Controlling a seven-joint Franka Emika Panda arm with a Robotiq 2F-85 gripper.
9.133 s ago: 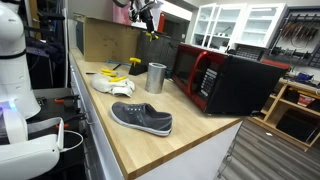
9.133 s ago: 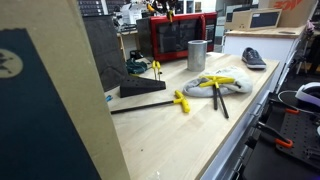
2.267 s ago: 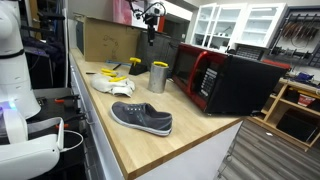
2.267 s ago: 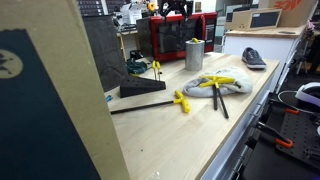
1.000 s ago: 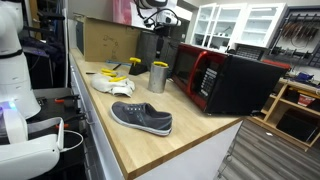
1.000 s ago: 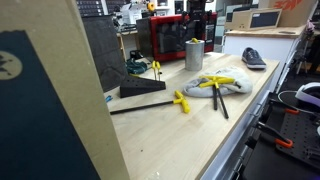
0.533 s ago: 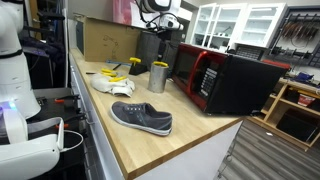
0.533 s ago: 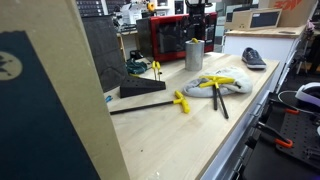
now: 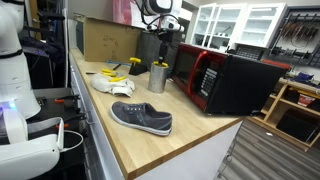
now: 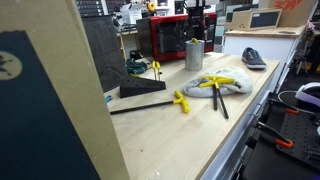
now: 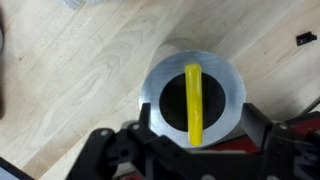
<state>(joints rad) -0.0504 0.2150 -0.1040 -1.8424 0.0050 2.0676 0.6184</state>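
The gripper (image 9: 160, 56) hangs just above the metal cup (image 9: 157, 79), jaws spread wide, a yellow T-handle across that cup's rim.

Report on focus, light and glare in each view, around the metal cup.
Wrist view: the metal cup and the yellow handle across its top are sharp and evenly lit, with the cup's inside in deep shadow. In both exterior views the cup is small and soft. In an exterior view a tan panel near the lens blocks much; in an exterior view the white cabinets glare.
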